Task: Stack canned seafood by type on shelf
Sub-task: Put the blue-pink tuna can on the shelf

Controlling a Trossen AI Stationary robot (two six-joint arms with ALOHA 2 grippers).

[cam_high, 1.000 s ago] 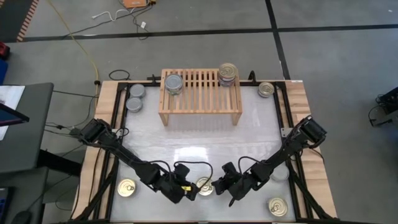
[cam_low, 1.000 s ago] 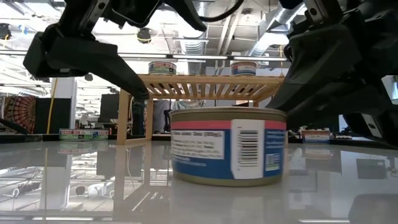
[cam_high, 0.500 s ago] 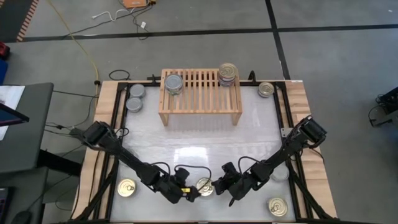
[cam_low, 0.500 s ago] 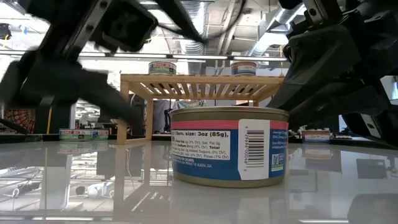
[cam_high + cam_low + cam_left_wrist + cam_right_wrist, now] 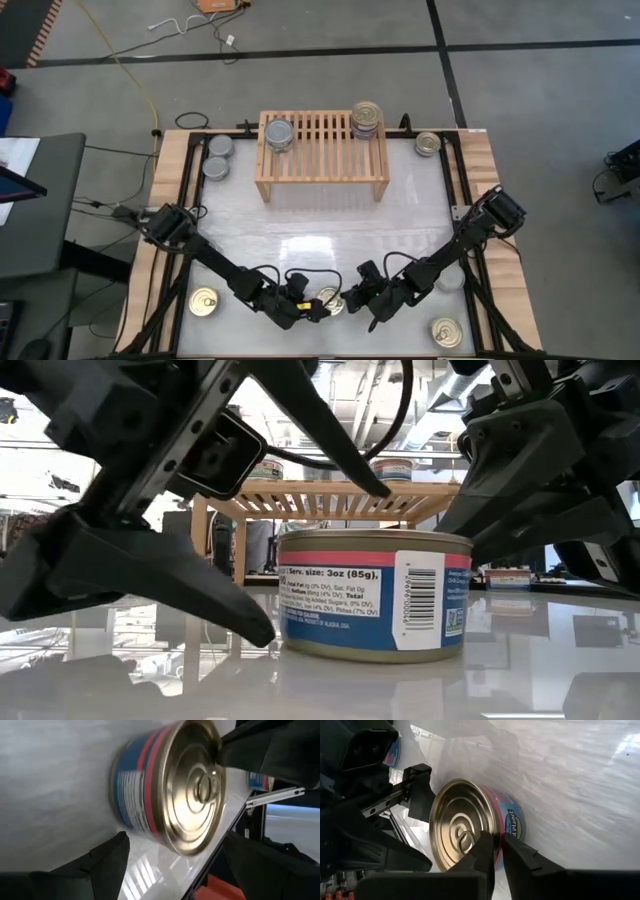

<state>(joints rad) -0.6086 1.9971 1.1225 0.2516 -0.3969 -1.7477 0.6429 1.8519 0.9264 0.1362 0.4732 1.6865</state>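
A gold-topped can (image 5: pixel 330 299) with a blue and pink label stands on its base at the table's near middle. My right gripper (image 5: pixel 350 298) is shut on it from its right. My left gripper (image 5: pixel 320 309) is low at the can's left, open. One finger is low at the can's left and the other is above the can's lid; I cannot tell whether they touch it. The shelf (image 5: pixel 320 150) at the far middle carries a silver-topped can (image 5: pixel 279 133) on its left and a stack of gold-topped cans (image 5: pixel 367 118) on its right. My right gripper (image 5: pixel 500 854) pinches the can's rim (image 5: pixel 496 827) on the side toward the table's right. One finger (image 5: pixel 482 847) lies over the gold lid by the pull ring and the other is outside the wall. The fingers slant down from the right. The can stands upright on the table.
Loose cans lie around: gold-topped ones at the near left (image 5: pixel 204 302), near right (image 5: pixel 446 332) and far right (image 5: pixel 428 144), and two silver-topped ones (image 5: pixel 217 158) left of the shelf. Wooden planks edge the table on both sides.
My left gripper has come down and moved toward the table's right, up to the can, one finger now low at the table on its left and the other above its top. The can has turned a little on the table.
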